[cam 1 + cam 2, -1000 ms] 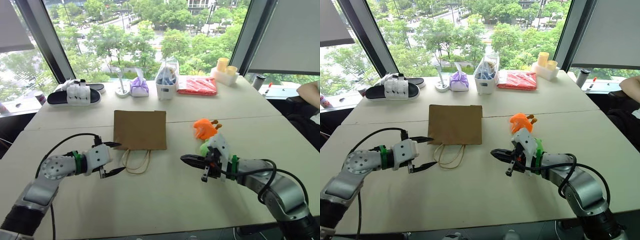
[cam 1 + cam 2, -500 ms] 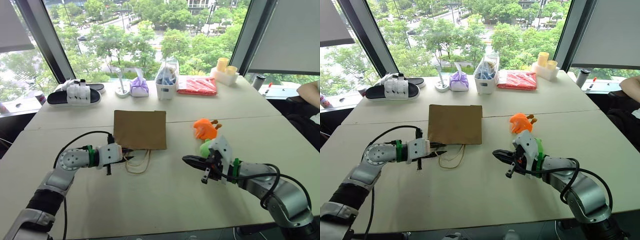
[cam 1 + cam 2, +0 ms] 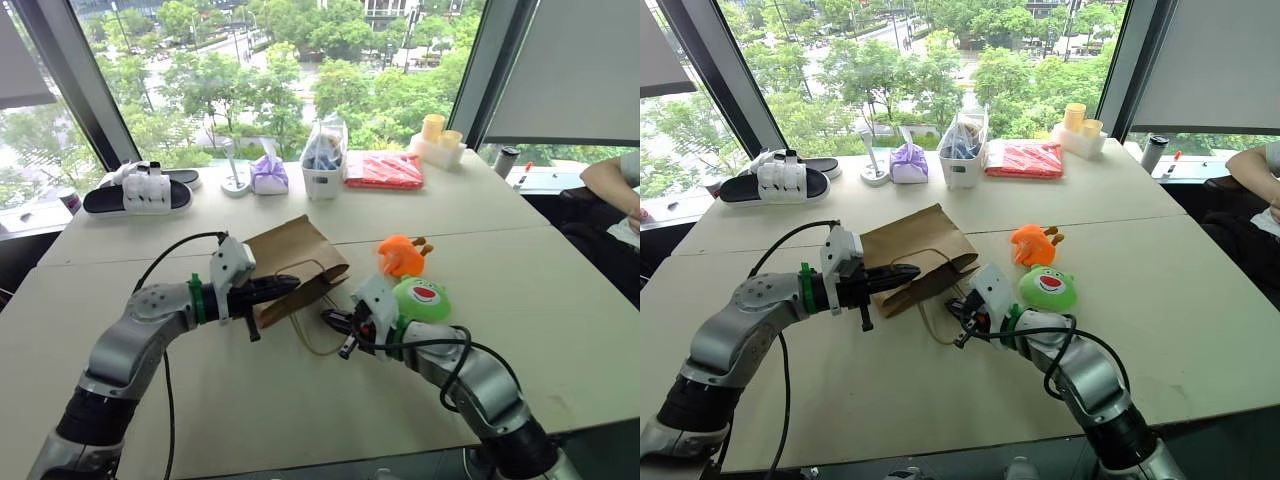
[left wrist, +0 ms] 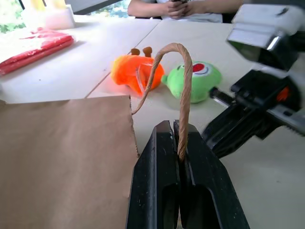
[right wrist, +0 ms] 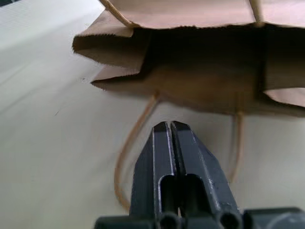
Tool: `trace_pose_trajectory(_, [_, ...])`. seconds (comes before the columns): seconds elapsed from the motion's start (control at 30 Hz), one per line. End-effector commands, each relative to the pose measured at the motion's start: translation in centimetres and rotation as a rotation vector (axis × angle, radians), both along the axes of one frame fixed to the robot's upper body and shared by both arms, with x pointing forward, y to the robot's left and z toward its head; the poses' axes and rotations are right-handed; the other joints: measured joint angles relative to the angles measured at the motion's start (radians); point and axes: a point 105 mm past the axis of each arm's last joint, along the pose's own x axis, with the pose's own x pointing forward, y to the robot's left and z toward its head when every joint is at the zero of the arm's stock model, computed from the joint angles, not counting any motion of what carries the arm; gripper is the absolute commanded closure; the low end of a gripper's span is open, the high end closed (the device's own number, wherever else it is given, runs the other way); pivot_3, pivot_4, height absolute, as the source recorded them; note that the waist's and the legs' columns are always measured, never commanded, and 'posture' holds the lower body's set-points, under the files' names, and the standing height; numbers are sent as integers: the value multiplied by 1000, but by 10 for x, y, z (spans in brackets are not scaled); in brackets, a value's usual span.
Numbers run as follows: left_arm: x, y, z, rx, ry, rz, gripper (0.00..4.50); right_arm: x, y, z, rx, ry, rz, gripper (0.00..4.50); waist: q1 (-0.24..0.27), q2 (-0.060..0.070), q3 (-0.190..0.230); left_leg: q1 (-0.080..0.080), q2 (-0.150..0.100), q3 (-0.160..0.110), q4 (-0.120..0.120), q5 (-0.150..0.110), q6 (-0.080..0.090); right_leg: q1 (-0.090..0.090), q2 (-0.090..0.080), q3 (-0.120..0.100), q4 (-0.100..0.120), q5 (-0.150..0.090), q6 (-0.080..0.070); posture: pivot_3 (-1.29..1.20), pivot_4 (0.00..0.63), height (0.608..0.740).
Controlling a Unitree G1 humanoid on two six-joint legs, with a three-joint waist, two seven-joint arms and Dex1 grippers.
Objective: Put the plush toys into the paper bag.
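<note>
The brown paper bag lies on the table with its mouth raised and partly open toward me. My left gripper is shut on the bag's upper twine handle and holds it up. The lower handle lies as a loop on the table. Just in front of the bag's mouth, over that loop, my right gripper is shut with nothing in it. To the right of the bag, on the table, sit the orange plush toy and the green plush toy, the green one beside my right wrist.
Along the far edge by the window stand black-and-white sandals, a purple pouch, a clear-topped white container, a red packet and yellow cups. A person's arm rests at the far right.
My left gripper rose and moved right, lifting and turning the bag's mouth, then shut on the bag's handle. My right gripper slid left to the mouth, uncovering the green toy.
</note>
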Motion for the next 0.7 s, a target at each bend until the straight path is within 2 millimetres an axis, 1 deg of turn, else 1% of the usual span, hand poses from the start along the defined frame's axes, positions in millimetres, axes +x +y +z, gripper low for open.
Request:
trace_pose_trajectory(0.03, [-9,2,11,-43,4,11,4463,13,19,13,29,-62,-17,4500,2,0,0,0,0,0,0,0,0,0,0,0,0,0,0,0,150,740])
trace_pose_trajectory(0.17, [-14,0,17,-95,35,26,4463,31,37,7,24,-67,-45,4500,4,0,0,0,0,0,0,1,-1,0,1,0,0,1,-1,0,150,740])
trace_pose_trajectory(0.27, [-13,1,27,-156,44,64,4463,41,46,-4,-2,-74,-60,4500,3,0,0,0,0,0,0,1,-2,0,1,0,0,1,-2,0,150,740])
trace_pose_trajectory(0.3, [-11,3,32,-181,43,82,4463,44,47,-8,1,-63,-69,4500,4,0,0,0,0,0,0,1,-2,0,1,0,0,1,-2,0,150,740])
trace_pose_trajectory(0.37, [-4,8,50,-270,36,130,4463,44,50,-20,-17,-53,-67,4500,5,0,0,0,0,-1,0,1,-2,0,1,0,0,1,-2,0,150,740])
trace_pose_trajectory(0.47, [-1,11,66,-345,41,160,4463,44,49,-28,-32,-52,-67,4500,2,-1,0,0,0,-1,0,1,-2,0,1,0,0,1,-2,0,150,740])
trace_pose_trajectory(0.57, [3,21,86,-431,46,191,4463,46,43,-36,-69,-52,-81,4500,-2,-1,0,0,0,-1,0,2,-4,0,1,0,0,1,-2,0,150,740])
trace_pose_trajectory(0.6, [5,28,96,-462,35,212,4463,47,40,-37,-74,-48,-86,4500,-2,-1,-1,0,0,-1,0,5,-8,0,1,0,0,1,-2,0,150,740])
trace_pose_trajectory(0.7, [8,41,116,-502,-1,253,4463,48,33,-40,-81,-38,-98,4500,-1,-1,-1,0,0,-1,-1,5,-9,-1,2,0,1,1,-2,0,150,740])
